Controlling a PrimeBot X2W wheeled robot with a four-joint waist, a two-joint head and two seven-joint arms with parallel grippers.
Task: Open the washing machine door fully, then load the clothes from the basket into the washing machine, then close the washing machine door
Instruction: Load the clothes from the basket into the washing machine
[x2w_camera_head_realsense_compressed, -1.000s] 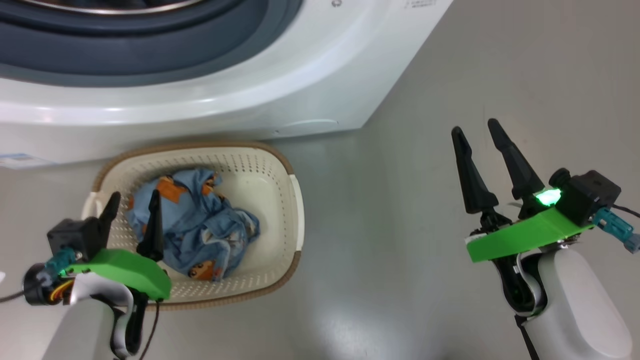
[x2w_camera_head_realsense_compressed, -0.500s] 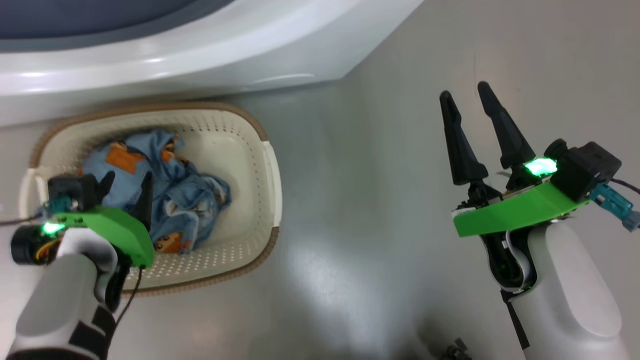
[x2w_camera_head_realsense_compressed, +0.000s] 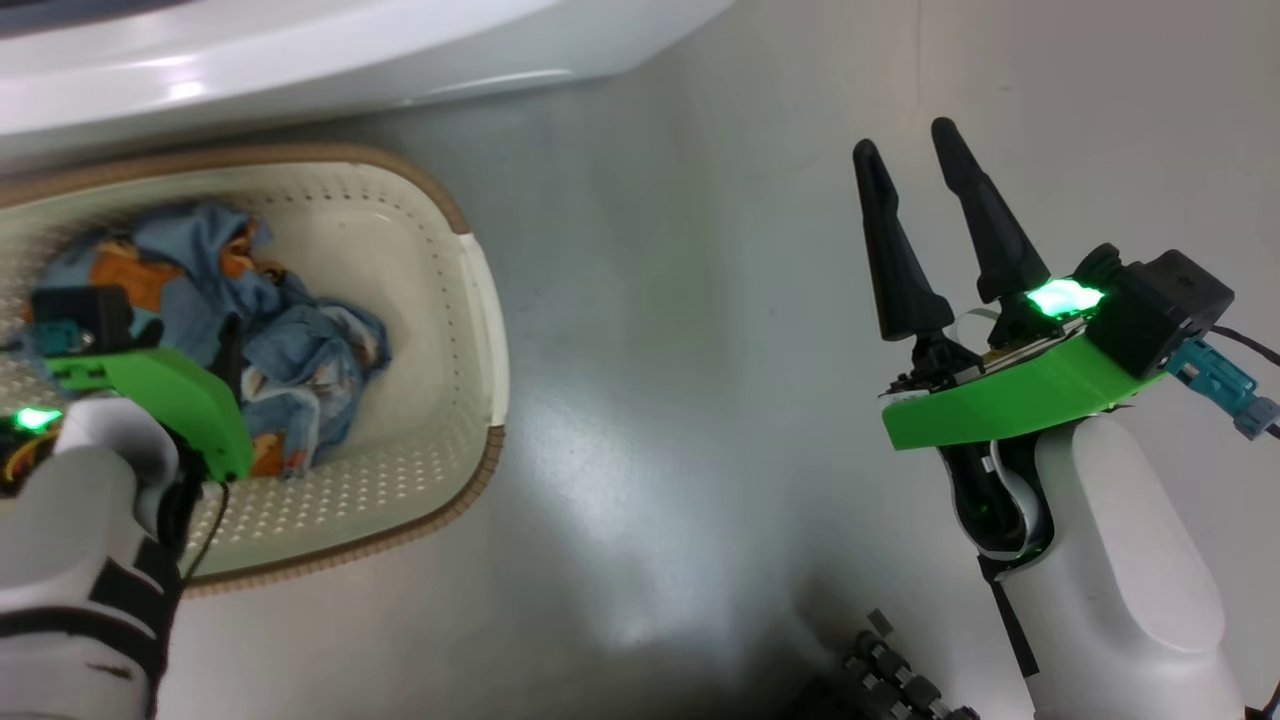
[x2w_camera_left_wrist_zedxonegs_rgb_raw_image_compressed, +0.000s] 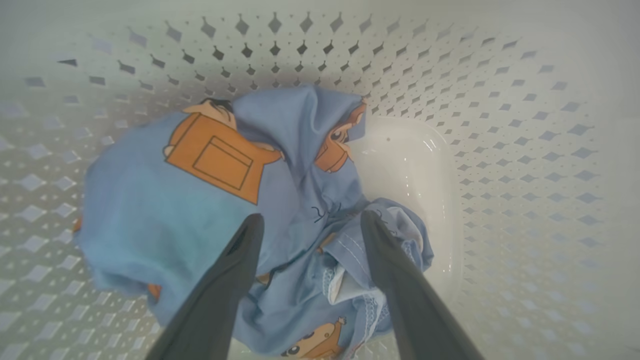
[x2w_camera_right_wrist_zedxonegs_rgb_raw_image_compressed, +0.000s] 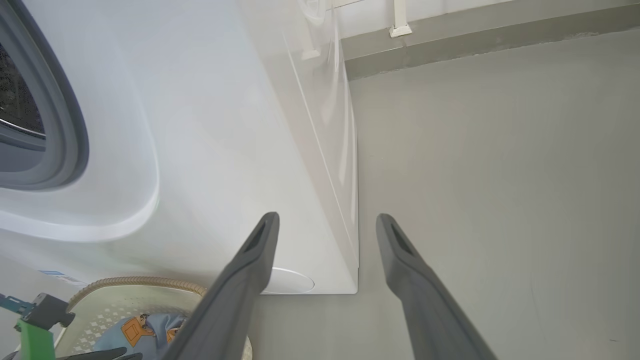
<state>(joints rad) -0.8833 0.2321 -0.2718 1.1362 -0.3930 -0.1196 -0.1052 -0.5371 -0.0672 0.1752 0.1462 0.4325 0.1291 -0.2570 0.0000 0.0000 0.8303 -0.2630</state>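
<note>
The cream basket (x2w_camera_head_realsense_compressed: 487, 330) stands on the floor just in front of the white washing machine (x2w_camera_head_realsense_compressed: 300, 50). Crumpled light blue clothes (x2w_camera_head_realsense_compressed: 300, 350) with orange patches lie in it. My left gripper (x2w_camera_left_wrist_zedxonegs_rgb_raw_image_compressed: 311, 217) is over the basket (x2w_camera_left_wrist_zedxonegs_rgb_raw_image_compressed: 500, 125), open, its fingertips still above the clothes (x2w_camera_left_wrist_zedxonegs_rgb_raw_image_compressed: 150, 215). My right gripper (x2w_camera_head_realsense_compressed: 901, 137) hovers open and empty over bare floor to the right. In the right wrist view my right gripper (x2w_camera_right_wrist_zedxonegs_rgb_raw_image_compressed: 327, 217) points at the washing machine (x2w_camera_right_wrist_zedxonegs_rgb_raw_image_compressed: 200, 125) corner. The washing machine door is out of view.
Grey floor (x2w_camera_head_realsense_compressed: 650, 400) stretches between the basket and my right arm. A black ribbed part (x2w_camera_head_realsense_compressed: 900, 680) shows at the bottom edge. A round cap (x2w_camera_right_wrist_zedxonegs_rgb_raw_image_compressed: 287, 281) sits low on the machine front, and a wall skirting (x2w_camera_right_wrist_zedxonegs_rgb_raw_image_compressed: 475, 35) runs behind it.
The head camera has tilted, sliding the machine and basket up and left. My left gripper has come down toward the clothes but is still above them. The right gripper stays open.
</note>
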